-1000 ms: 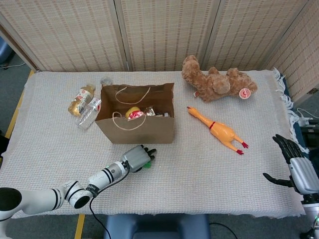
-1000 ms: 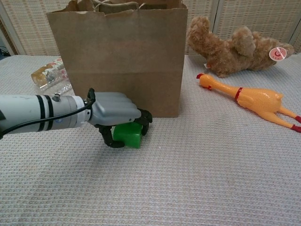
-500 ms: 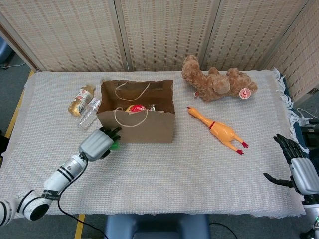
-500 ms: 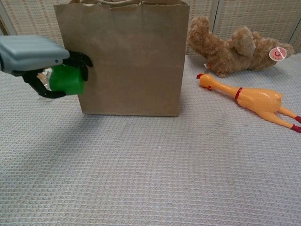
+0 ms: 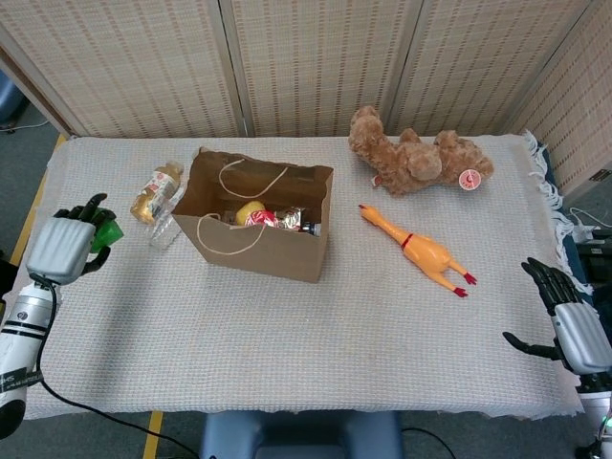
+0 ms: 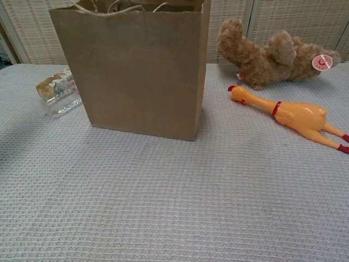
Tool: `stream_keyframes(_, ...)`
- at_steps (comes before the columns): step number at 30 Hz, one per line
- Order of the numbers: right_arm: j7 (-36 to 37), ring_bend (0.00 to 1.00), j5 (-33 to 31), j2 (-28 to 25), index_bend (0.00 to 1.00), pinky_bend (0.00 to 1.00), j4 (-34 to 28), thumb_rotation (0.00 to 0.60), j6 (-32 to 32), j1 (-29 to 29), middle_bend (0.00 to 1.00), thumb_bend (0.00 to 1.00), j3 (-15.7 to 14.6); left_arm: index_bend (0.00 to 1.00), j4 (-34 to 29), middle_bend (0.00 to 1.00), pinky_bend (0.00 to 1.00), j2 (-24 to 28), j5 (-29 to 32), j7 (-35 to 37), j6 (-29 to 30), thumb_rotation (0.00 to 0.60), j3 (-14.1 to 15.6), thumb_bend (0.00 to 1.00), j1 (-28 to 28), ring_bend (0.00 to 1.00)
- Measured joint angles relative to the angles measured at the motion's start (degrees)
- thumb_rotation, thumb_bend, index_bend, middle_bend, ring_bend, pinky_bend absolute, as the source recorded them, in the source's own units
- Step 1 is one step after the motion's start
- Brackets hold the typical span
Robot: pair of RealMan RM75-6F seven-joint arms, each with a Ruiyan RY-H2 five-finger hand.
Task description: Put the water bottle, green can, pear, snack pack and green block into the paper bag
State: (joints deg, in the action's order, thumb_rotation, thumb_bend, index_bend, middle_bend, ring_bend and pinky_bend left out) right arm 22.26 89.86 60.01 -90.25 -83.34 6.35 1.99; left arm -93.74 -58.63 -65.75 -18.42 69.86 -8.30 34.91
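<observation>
Green block [image 5: 107,235] sits clutched in our left hand [image 5: 65,246], well left of the paper bag [image 5: 258,225].
We want it carried over the open mouth, clear of the rope handles, then dropped; our right hand [image 5: 572,325] waits spread and empty.

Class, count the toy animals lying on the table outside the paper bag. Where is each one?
2. The teddy bear lies at the back right. The rubber chicken lies in front of it, right of the bag. The bag's contents are partly hidden.

Brown teddy bear [image 5: 417,161] lying near rubber chicken [image 5: 418,249], amber bottle [image 5: 155,191], woven tablecloth [image 5: 316,335]
</observation>
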Motion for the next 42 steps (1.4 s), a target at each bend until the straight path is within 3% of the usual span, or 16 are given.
stream_keyframes(6,-0.5,0.00,-0.1,0.1,0.00,0.00,-0.1,0.600,0.2,0.1,0.00,0.06,0.0,0.69,-2.8,0.73,0.77,-6.7,6.2,6.3,9.3,0.600,-10.5,0.64,-0.1,0.67)
stream_keyframes(12,-0.2,0.00,-0.1,0.0,0.00,0.00,0.0,0.600,0.2,0.1,0.00,0.06,-0.1,0.69,-11.5,0.73,0.77,-11.7,15.0,8.1,8.0,0.600,-18.1,0.64,3.8,0.67)
stream_keyframes(16,0.0,0.00,0.0,-0.1,0.00,0.00,0.2,0.600,0.4,0.1,0.00,0.06,-0.2,0.70,-14.0,0.73,0.77,-15.8,19.0,7.7,6.6,0.600,-21.0,0.64,7.9,0.67)
stream_keyframes(26,0.4,0.00,-0.2,-0.5,0.00,0.00,0.1,0.600,0.8,0.2,0.00,0.06,-0.3,0.69,-6.7,0.73,0.77,-27.0,21.1,3.8,4.0,0.600,-23.4,0.64,19.0,0.67)
stream_keyframes(29,0.8,0.00,-0.3,-0.6,0.00,0.00,0.1,0.600,0.9,0.2,0.00,0.06,-0.3,0.64,-4.2,0.69,0.73,-29.6,20.9,2.9,3.0,0.600,-23.2,0.61,21.2,0.63)
stream_keyframes(30,0.9,0.00,-0.3,-0.6,0.00,0.00,0.2,0.600,0.9,0.2,0.00,0.06,-0.3,0.57,-3.8,0.62,0.66,-29.9,20.8,2.4,2.3,0.600,-22.7,0.56,21.6,0.54)
stream_keyframes(32,1.1,0.00,-0.3,-0.7,0.00,0.00,0.2,0.600,1.0,0.2,0.00,0.06,-0.4,0.34,-3.7,0.37,0.43,-29.8,20.9,1.4,0.9,0.600,-21.6,0.46,21.8,0.27)
stream_keyframes(34,1.2,0.00,-0.2,-0.8,0.00,0.00,0.3,0.600,0.9,0.2,0.00,0.06,-0.4,0.14,-4.0,0.15,0.24,-29.2,21.6,-0.1,-1.2,0.600,-20.4,0.41,22.0,0.07)
stream_keyframes(37,1.2,0.00,-0.2,-0.7,0.00,0.00,0.3,0.600,0.7,0.1,0.00,0.06,-0.4,0.03,-4.8,0.03,0.14,-27.8,22.8,-2.0,-2.9,0.600,-19.0,0.40,22.2,0.00)
stream_keyframes(42,0.7,0.00,-0.2,-0.6,0.00,0.00,0.3,0.600,0.7,0.1,0.00,0.06,-0.4,0.00,-6.8,0.01,0.14,-26.4,23.0,-1.9,-2.7,0.600,-19.2,0.40,21.7,0.00)
